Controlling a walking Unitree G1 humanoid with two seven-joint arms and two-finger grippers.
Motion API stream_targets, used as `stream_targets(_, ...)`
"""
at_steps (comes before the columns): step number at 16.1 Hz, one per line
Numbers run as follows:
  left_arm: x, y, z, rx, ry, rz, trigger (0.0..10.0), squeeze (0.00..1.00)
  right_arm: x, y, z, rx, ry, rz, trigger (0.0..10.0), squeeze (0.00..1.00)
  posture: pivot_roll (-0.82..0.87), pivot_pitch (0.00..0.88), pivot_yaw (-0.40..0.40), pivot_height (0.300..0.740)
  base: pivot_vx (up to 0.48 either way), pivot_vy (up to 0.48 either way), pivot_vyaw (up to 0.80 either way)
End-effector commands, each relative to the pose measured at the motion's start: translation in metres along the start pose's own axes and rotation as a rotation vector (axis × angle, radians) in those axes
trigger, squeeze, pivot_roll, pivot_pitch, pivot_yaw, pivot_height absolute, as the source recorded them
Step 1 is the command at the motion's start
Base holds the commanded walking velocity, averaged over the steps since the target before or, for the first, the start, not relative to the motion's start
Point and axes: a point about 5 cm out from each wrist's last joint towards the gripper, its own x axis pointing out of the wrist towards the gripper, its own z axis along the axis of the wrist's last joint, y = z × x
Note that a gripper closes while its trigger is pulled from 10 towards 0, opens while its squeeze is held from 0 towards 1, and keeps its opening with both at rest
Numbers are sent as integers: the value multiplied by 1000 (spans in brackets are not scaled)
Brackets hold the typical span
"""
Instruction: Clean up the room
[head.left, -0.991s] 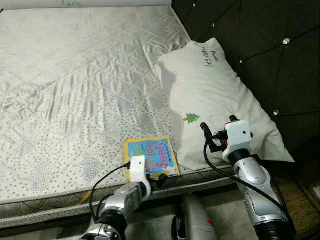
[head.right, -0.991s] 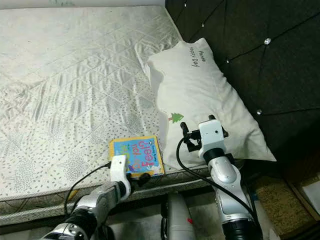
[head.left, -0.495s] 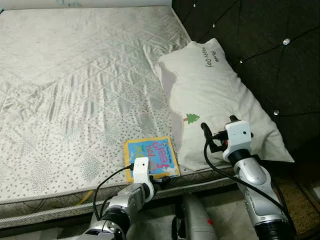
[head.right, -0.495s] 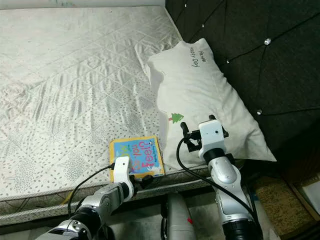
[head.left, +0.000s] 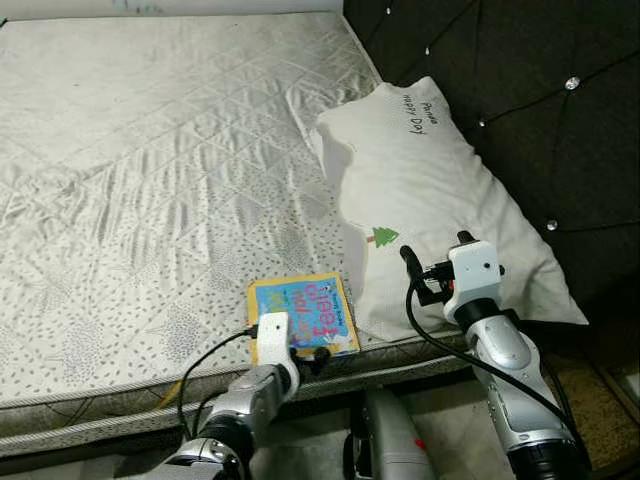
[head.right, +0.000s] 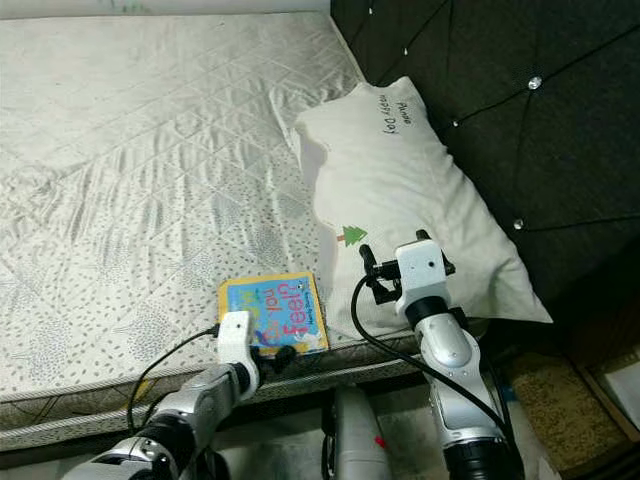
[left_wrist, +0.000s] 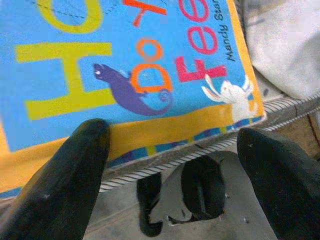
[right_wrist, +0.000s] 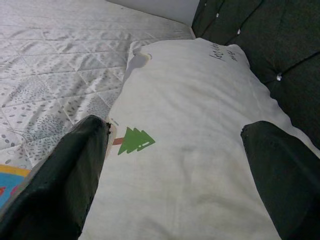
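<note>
A blue and yellow children's book (head.left: 303, 313) lies flat on the mattress (head.left: 150, 180) near its front edge, just left of the pillow. My left gripper (head.left: 312, 360) sits at the book's near edge, open, its fingers (left_wrist: 60, 170) spread on either side of the book's lower border (left_wrist: 135, 65) without closing on it. A white pillow (head.left: 430, 190) with a small green tree print rests against the headboard. My right gripper (head.left: 434, 246) hovers over the pillow's near end, open, with the pillow (right_wrist: 185, 115) between its spread fingers.
A dark tufted headboard (head.left: 540, 100) runs along the right side. The mattress's piped front edge (left_wrist: 200, 150) lies just below the book. My grey body (head.left: 385, 440) stands close against the bed, and there is brown floor (head.left: 600, 400) at the right.
My left wrist dipped slightly back from the bed edge and has returned to the book's near edge. The right arm has barely moved.
</note>
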Motion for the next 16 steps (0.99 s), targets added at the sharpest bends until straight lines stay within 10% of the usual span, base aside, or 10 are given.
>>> stream_targets(1,-2,8,-7,2,21,39,10000,0,0,0,-1,-5,1,2,10000,0,-112,149,-35,615,0,0,0)
stream_targets(10,-18,65,30,-35,-142,187,10000,0,1,2,-2,-1,2,6,10000,0,-87,146,-45,615,0,0,0)
stream_targets(16,-19,59,60,37,-260,193,10000,0,5,1,0,-4,-5,10,10000,0,-82,133,-50,615,0,0,0)
